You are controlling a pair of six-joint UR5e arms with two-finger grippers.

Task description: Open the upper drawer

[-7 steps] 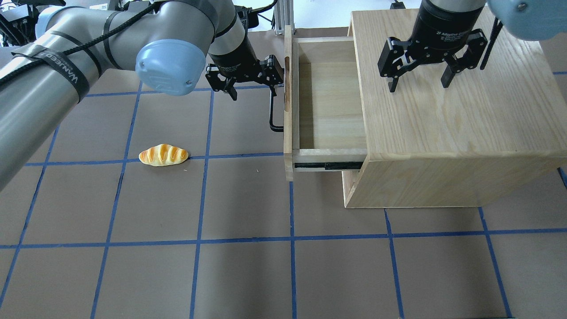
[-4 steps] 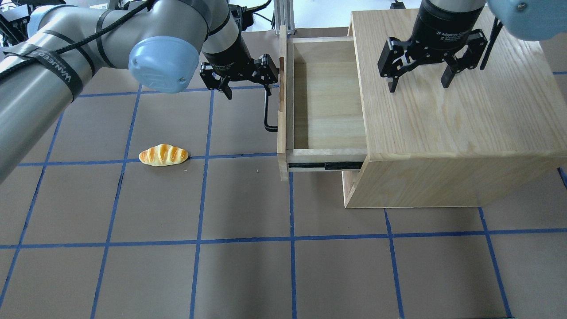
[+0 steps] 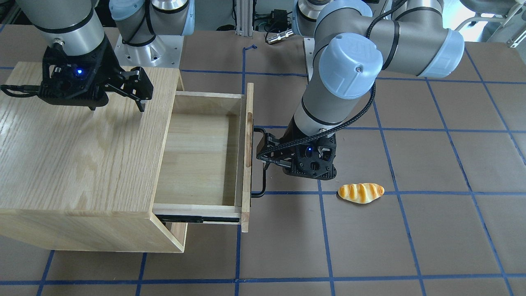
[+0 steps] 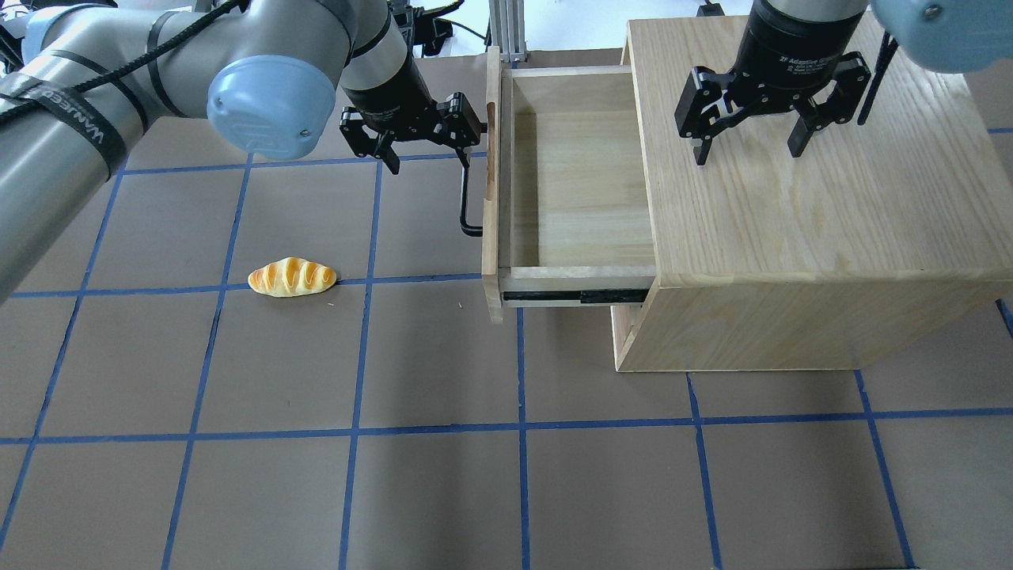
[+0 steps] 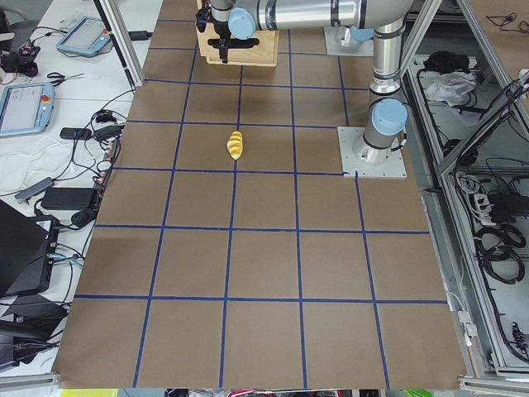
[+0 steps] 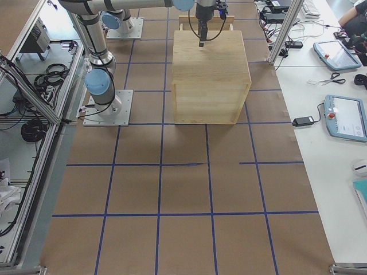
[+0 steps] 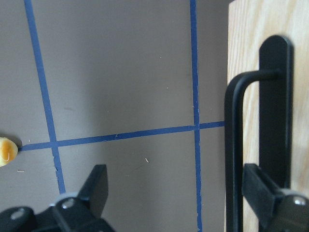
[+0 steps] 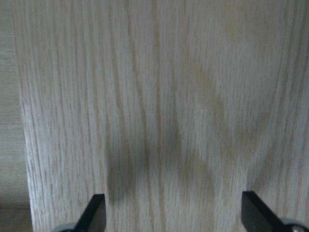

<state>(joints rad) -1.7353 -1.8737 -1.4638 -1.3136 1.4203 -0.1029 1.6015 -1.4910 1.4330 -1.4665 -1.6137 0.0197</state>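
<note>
The upper drawer point(image 4: 582, 182) is a light wood box pulled well out of the cabinet point(image 4: 791, 237), and its inside shows bare. Its front panel point(image 4: 491, 182) carries a black bar handle point(image 4: 465, 202). My left gripper point(image 4: 427, 162) is open in front of the panel. In the left wrist view the handle bar point(image 7: 234, 145) stands between my fingers, close against the right fingertip point(image 7: 263, 191). My right gripper point(image 4: 748, 152) is open and empty, fingers pointing down just above the cabinet top point(image 8: 159, 96).
A toy bread roll point(image 4: 292, 277) lies on the brown table, left of the drawer; it also shows in the front view point(image 3: 361, 193). The pulled-out drawer and its black slide rail point(image 4: 578, 298) jut out over the table. Blue tape lines grid the table.
The drawer has slid further out of the cabinet. My left gripper has moved the same way with the handle. The right gripper has not moved.
</note>
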